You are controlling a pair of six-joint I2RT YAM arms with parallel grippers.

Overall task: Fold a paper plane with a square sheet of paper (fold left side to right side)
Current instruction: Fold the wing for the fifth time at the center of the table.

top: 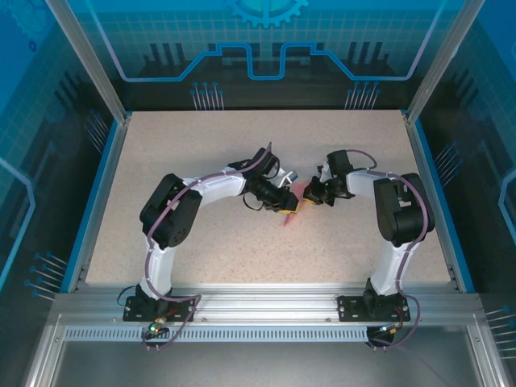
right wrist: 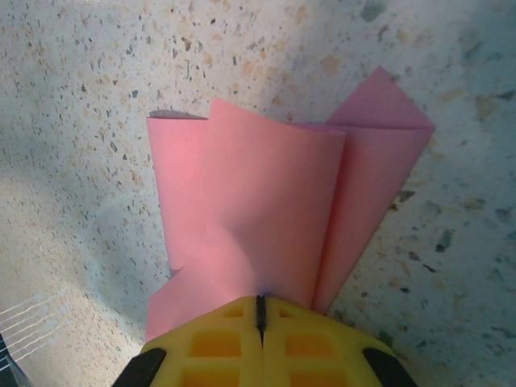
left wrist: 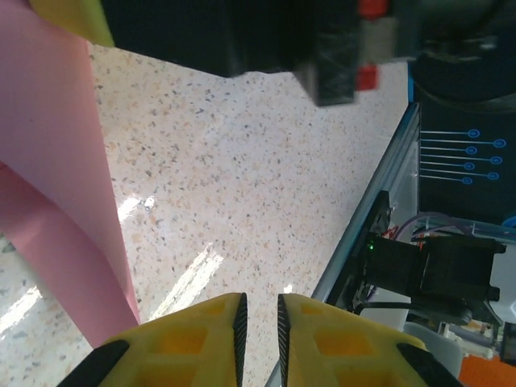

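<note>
Checked fingers [right wrist: 214, 343] of the right gripper [right wrist: 260, 310] first: found pressed flat together with no gap, pinching the near edge of the square sheet of paper [right wrist: 258, 210]. Checked fingers [left wrist: 193, 339] of the left gripper [left wrist: 262, 310] next: found standing a narrow slit apart, with bare desk [left wrist: 242, 177] visible through the slit and nothing held in it. Noted pink paper off to one side of the left fingers in the left wrist view, not between them; cannot tell whether touching. Recorded the sheet as partly folded, in overlapping pink layers: one broad flap bowed up and away from the right fingers, a second layer beneath it, and a pointed corner reaching out beyond at the right of the right wrist view. Placed the sheet, from the top view, between the two grippers near the middle of the speckled desk, with left arm [top: 173, 214] and right arm [top: 399, 210] both bent inward toward it. Noted a dark blurred body [left wrist: 242, 32] with red parts crossing the top of the left wrist view; cannot identify. Farther out, logged a blue border [top: 97, 201] along the desk edge, aluminium frame posts [top: 85, 56] at the corners and blue patterned wall panels [top: 266, 40] at the back.
</note>
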